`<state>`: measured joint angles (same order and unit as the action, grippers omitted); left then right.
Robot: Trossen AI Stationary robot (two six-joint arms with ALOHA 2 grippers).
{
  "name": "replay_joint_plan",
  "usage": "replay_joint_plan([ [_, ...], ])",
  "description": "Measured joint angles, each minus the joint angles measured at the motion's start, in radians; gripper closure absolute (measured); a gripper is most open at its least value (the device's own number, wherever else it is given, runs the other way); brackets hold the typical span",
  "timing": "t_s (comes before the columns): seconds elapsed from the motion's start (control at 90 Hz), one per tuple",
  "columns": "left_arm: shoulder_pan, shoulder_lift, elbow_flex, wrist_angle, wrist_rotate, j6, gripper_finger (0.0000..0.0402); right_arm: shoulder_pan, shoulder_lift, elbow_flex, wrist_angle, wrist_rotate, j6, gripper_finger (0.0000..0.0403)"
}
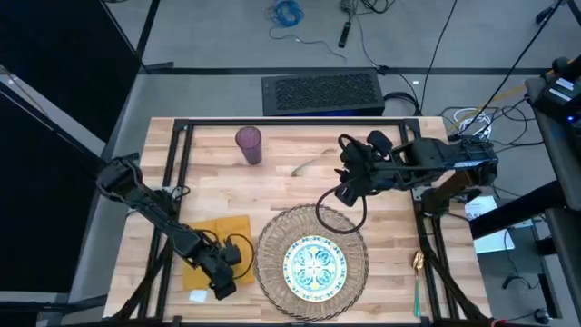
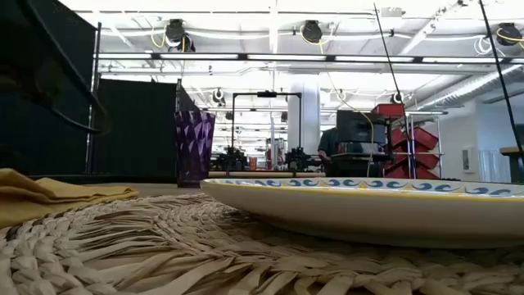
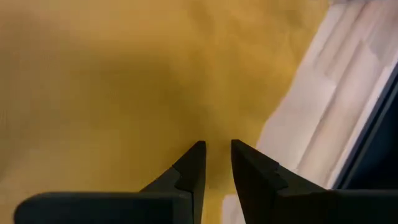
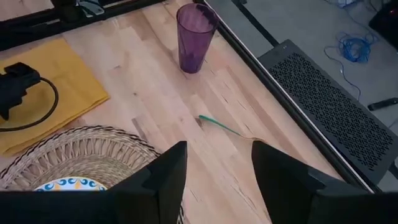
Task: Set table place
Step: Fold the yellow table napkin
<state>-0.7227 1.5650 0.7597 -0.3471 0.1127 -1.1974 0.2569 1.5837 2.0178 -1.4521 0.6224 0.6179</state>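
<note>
The plate [image 1: 315, 265] sits on the mat [image 1: 272, 238] at the worktop's [image 1: 290, 186] near edge; the left gripper [image 3: 216, 163], nearly closed, presses the napkin [image 1: 221, 234] flat beside it, while the right gripper [image 4: 214, 163], open, hovers mid-worktop above a teal-handled utensil [image 4: 219, 125], likely to grab it.

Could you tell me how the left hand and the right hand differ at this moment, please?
The left hand is low over the yellow napkin at the table's near left, fingers almost closed; the right hand sits higher above bare wood beyond the woven mat, fingers spread open. Both are dark, two-fingered and hold nothing.
</note>
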Motion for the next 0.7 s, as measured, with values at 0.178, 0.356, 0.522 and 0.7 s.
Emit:
replay_joint_plan([
  [0.178, 0.004, 0.0, 0.0, 0.001, 0.025, 0.0, 0.0341, 0.0, 0.0, 0.0, 0.034, 0.0, -0.036, 0.0236],
  [0.356, 0.004, 0.0, 0.0, 0.0, 0.037, 0.001, 0.0341, 0.0, -0.001, 0.0, 0.035, 0.0, -0.066, 0.0236],
  [0.522, 0.004, 0.0, 0.0, 0.0, 0.029, 0.001, 0.0341, 0.0, -0.001, 0.0, 0.035, 0.0, -0.088, 0.0236],
  [0.7, 0.003, 0.0, 0.0, 0.0, 0.017, -0.003, 0.0341, 0.0, -0.002, 0.0, 0.037, 0.0, -0.107, 0.0236],
])
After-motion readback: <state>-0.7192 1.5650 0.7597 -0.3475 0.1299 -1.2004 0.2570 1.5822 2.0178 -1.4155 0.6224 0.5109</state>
